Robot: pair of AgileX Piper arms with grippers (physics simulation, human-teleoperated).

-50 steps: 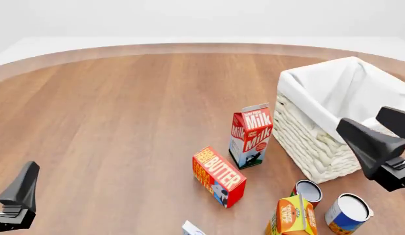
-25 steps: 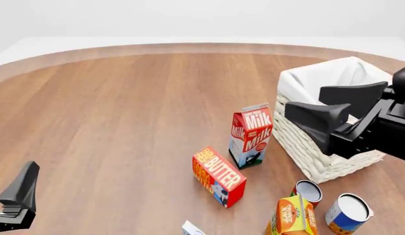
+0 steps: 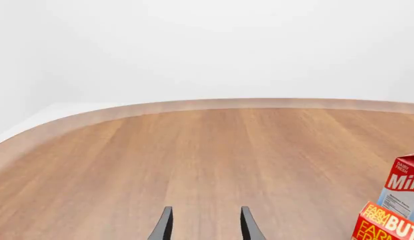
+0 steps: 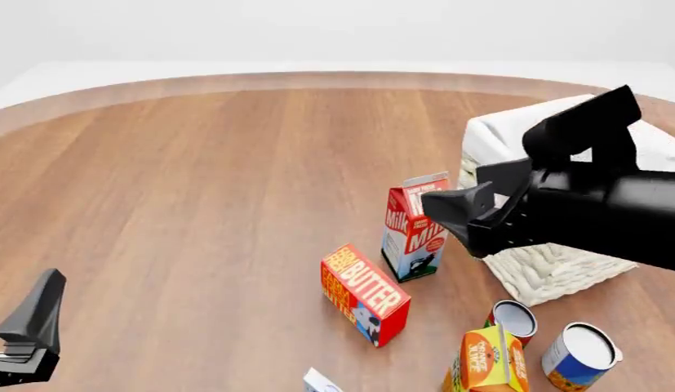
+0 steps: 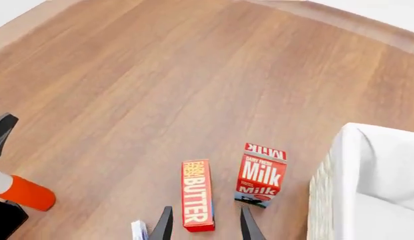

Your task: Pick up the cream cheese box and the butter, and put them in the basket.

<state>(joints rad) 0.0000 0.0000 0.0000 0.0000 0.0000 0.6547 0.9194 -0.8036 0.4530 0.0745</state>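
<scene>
Left side first: my left pincer [image 4: 27,339] sits low at the near left corner of the desk [image 4: 206,180], exactly where it was a second ago, fingers parted with nothing between them, and its wrist camera looks out over bare wood. It is idle for now.

Moving along the near edge, the cream cheese box [image 4: 321,381] is only a white corner poking into the front view, just left of the butter; I can't read its pose from that sliver. The butter [image 4: 365,294] lies on its side near the middle of the near half, lettering up, untouched. Just behind it, toward the basket, stands the milk carton [image 4: 415,227], close but apart.

Now the news: my right arm has swung in from the right edge. A second ago it hung low beside the basket; now the right pincer [image 4: 459,208] is up over the desk in front of the basket [image 4: 555,269], nose reaching toward the milk carton. Its wrist view frames the butter between the open fingertips [image 5: 164,224], looking down from well above. Empty, jaws apart.

So I read this as the approach on the butter, nothing picked yet, basket holding nothing that I can see. The descent needs care, with the milk carton standing so close. The orange juice carton [image 4: 490,359] and two cans [image 4: 579,355] crowd the near right corner.
</scene>
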